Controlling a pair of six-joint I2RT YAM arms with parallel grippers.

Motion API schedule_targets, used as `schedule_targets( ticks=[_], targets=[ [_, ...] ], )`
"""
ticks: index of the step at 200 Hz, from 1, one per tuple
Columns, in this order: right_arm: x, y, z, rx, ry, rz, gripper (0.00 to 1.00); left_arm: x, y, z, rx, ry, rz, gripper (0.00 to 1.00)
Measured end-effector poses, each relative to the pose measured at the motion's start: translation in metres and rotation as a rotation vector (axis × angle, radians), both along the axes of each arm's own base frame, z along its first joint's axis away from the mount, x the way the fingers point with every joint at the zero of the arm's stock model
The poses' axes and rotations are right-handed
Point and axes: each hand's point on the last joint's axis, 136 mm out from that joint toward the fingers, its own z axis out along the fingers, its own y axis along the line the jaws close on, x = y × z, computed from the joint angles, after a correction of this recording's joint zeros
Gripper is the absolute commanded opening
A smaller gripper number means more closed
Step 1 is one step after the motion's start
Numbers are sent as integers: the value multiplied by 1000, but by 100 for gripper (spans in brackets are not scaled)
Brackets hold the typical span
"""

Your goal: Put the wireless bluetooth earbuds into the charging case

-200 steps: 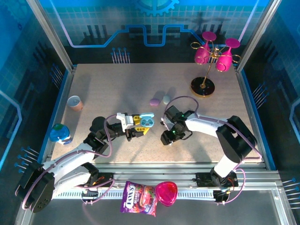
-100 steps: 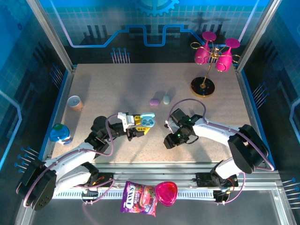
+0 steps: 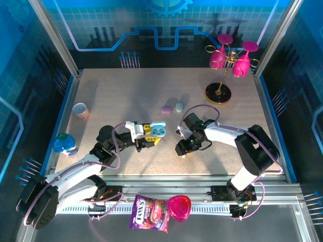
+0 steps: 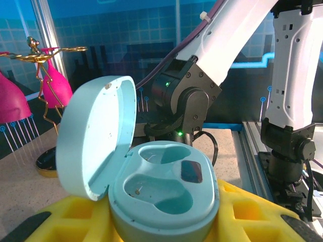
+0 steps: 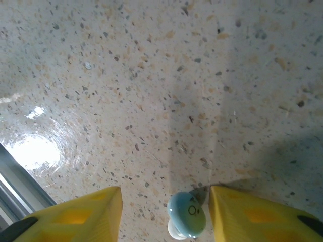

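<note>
My left gripper (image 3: 150, 135) is shut on a light-blue charging case (image 4: 166, 196), gripped low between its yellow fingers (image 4: 252, 212). The lid (image 4: 96, 136) is hinged open to the left, and both sockets are empty. From above, the case (image 3: 158, 130) sits just left of centre. My right gripper (image 3: 182, 150) points down at the table to the right of the case. In the right wrist view a light-blue earbud (image 5: 186, 221) lies on the table between the open yellow fingers (image 5: 91, 212). It is nearer the right one, with a gap on each side.
A purple pebble case (image 3: 166, 109) and a grey-mint one (image 3: 179, 106) lie behind the grippers. A gold stand with pink glasses (image 3: 222, 91) stands at the back right. A small cup (image 3: 79, 110) and a blue-green object (image 3: 64, 143) sit on the left. A candy bag (image 3: 149, 213) lies on the front rail.
The right arm swung its elbow out and back, and its gripper shifted slightly over the same spot with the jaws a little narrower. The left arm and case have not moved.
</note>
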Motion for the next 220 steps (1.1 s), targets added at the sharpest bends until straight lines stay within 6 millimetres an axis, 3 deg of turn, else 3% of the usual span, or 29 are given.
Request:
schedule_targets(
  ticks=[77,144,220],
  targets=[
    [-12,0,-2,41,32,3,39,4,-2,-8,14,25,0,19],
    [-12,0,-2,41,41,-7,20,4,-2,-8,13,23,0,20],
    [-10,-4,1,20,19,-20,19,4,-2,-8,13,23,0,20]
  ],
)
